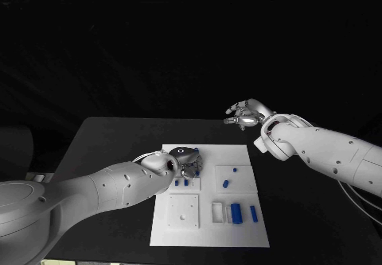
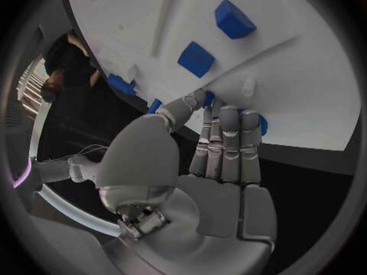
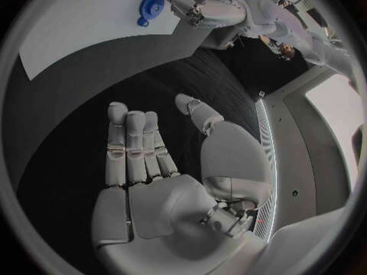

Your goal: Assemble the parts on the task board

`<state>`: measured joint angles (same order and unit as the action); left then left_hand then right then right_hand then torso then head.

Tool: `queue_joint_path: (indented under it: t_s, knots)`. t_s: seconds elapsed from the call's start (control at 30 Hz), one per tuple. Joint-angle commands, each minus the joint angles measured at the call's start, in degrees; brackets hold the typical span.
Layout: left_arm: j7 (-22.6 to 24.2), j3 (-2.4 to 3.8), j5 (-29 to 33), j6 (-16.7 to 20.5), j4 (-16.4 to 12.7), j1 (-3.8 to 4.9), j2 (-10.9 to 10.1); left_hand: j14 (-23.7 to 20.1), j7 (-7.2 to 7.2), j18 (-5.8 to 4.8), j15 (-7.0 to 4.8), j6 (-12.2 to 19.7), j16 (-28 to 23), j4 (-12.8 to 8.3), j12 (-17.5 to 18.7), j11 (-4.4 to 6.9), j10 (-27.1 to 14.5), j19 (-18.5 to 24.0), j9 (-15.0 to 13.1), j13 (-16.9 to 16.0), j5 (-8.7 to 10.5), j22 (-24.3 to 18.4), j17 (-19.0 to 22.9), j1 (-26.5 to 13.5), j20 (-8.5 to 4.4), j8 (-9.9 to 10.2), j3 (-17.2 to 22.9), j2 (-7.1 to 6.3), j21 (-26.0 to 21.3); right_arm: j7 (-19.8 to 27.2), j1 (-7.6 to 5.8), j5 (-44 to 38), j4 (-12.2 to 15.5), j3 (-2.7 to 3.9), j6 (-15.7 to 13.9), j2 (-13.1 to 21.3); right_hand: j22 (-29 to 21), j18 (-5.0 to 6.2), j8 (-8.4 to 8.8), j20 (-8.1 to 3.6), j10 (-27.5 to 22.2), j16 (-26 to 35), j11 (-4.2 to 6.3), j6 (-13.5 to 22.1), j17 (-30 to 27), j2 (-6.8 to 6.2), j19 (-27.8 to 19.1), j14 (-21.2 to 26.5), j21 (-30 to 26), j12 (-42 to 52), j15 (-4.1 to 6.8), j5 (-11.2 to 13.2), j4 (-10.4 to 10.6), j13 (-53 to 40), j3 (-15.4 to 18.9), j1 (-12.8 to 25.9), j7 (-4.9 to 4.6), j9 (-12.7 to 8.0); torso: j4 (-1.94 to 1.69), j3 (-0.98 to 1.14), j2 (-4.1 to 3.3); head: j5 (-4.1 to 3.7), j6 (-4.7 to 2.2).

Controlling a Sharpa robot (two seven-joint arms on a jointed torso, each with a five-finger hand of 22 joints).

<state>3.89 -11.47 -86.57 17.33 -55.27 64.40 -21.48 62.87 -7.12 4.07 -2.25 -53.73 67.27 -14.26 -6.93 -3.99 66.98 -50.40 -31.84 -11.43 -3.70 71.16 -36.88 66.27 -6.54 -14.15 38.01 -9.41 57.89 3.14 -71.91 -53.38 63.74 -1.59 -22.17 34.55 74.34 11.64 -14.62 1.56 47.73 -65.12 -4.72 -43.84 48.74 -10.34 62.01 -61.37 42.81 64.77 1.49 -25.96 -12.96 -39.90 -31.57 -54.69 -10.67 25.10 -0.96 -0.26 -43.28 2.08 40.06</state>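
The white task board (image 1: pixel 211 221) lies in the middle of the black table. Blue parts lie on it, among them a short one (image 1: pixel 226 183), a small one (image 1: pixel 235 169), and two long ones (image 1: pixel 235 210) (image 1: pixel 254 213) at the near right. My left hand (image 1: pixel 187 161) is bent down over the board's far left area. In the left wrist view its thumb and fingertips (image 2: pixel 208 117) stand apart near a blue part (image 2: pixel 208 98) against the board (image 2: pixel 306 91). My right hand (image 1: pixel 247 116) hangs open in the air beyond the board's far right corner, holding nothing (image 3: pixel 153 159).
Two blue blocks (image 2: pixel 233 18) (image 2: pixel 197 59) stand on the board ahead of the left hand. The right wrist view shows a round blue part (image 3: pixel 147 7) on the board (image 3: pixel 76 30) beside the left hand (image 3: pixel 202 9). Bare black table (image 1: pixel 111 143) surrounds the board.
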Motion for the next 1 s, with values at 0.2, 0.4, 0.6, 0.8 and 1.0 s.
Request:
queue_joint_path:
  t_s: [0.2, 0.4, 0.6, 0.8, 1.0]
  knots:
    - [-0.51, -0.13, -0.42, -1.79, 0.62, -0.31, 0.27, 0.71, 0.03, 2.41, 0.06, -0.64, 0.47, 0.02, 0.49, -0.17, 0.54, -0.16, 0.15, 0.18, 0.33, 0.12, 0.17, -0.22, -0.8, -0.32, -0.42, 0.77, 0.3, 0.5, 0.01, -0.38, 0.26, 0.0, 0.22, -0.1, -0.04, 3.36, -0.26, 0.33, 0.28, 0.28, -0.01, 0.05, -0.11, 0.08, 0.16, 0.23, -0.37, -0.37, 0.01, 0.34, 0.05, 0.15, -0.04, 0.29, -0.49, 0.09, -0.01, 0.0, 0.0, -0.1, 0.15]
    - [-0.6, -0.19, -0.42, -2.2, 1.13, -0.39, 0.46, 1.29, 0.05, 2.37, -0.04, -1.77, 0.81, -0.13, 0.23, -0.08, 2.19, -0.61, 0.2, -0.01, 0.34, 0.26, 0.39, -0.16, -1.14, -0.89, -0.48, 1.4, 0.44, 0.45, 0.01, -0.38, 0.22, 0.0, 0.33, -0.11, -0.03, 3.36, -0.29, 0.33, 0.33, 0.27, 0.0, 0.03, -0.14, 0.1, 0.2, 0.21, -0.39, -0.35, 0.02, 0.33, 0.06, 0.23, -0.01, 0.3, -0.48, 0.1, -0.02, 0.02, 0.03, -0.2, 0.24]
    - [-0.45, -0.57, -0.9, -1.97, 1.42, -0.72, 0.78, 1.73, 0.06, 2.38, -0.15, -2.56, 1.18, -0.45, 0.06, 0.01, 3.38, -0.95, 0.24, -0.16, 0.36, 0.37, 0.47, 0.12, -1.31, -1.27, -0.45, 1.58, 0.55, 0.42, 0.01, -0.37, 0.26, 0.0, 0.37, -0.14, -0.03, 3.36, -0.3, 0.32, 0.37, 0.26, 0.01, 0.02, -0.16, 0.12, 0.23, 0.2, -0.41, -0.33, 0.03, 0.32, 0.07, 0.29, 0.02, 0.31, -0.47, 0.11, -0.06, 0.0, 0.06, -0.3, 0.38]
    - [-0.15, -1.33, -0.95, -1.76, 1.99, -0.88, 1.02, 2.35, 0.11, 2.31, -0.22, -2.82, 1.68, -0.25, 0.25, 0.07, 3.7, -1.11, 0.35, -0.14, 0.44, 0.41, 0.43, -0.28, -1.35, -1.36, -0.62, 1.85, 0.55, 0.47, 0.01, -0.26, 0.27, 0.0, 0.52, -0.15, -0.02, 3.36, -0.32, 0.32, 0.41, 0.24, 0.02, 0.0, -0.18, 0.14, 0.26, 0.18, -0.42, -0.31, 0.04, 0.32, 0.07, 0.35, 0.04, 0.31, -0.46, 0.11, -0.02, 0.01, 0.06, -0.33, 0.46]
    - [-0.37, -1.45, -1.05, -1.54, 2.19, -0.91, 0.82, 3.11, 0.17, 2.35, -0.22, -2.95, 1.75, -0.39, 0.54, 0.05, 3.9, -1.21, 0.48, -0.06, 0.39, 0.23, 0.68, -0.04, -1.44, -1.39, -0.4, 2.25, 0.22, 0.46, 0.01, -0.25, 0.33, 0.0, 0.53, -0.1, -0.01, 3.36, -0.33, 0.32, 0.43, 0.23, 0.03, -0.01, -0.19, 0.16, 0.28, 0.17, -0.43, -0.29, 0.04, 0.31, 0.06, 0.39, 0.04, 0.29, -0.45, 0.12, -0.03, 0.03, 0.04, -0.37, 0.54]
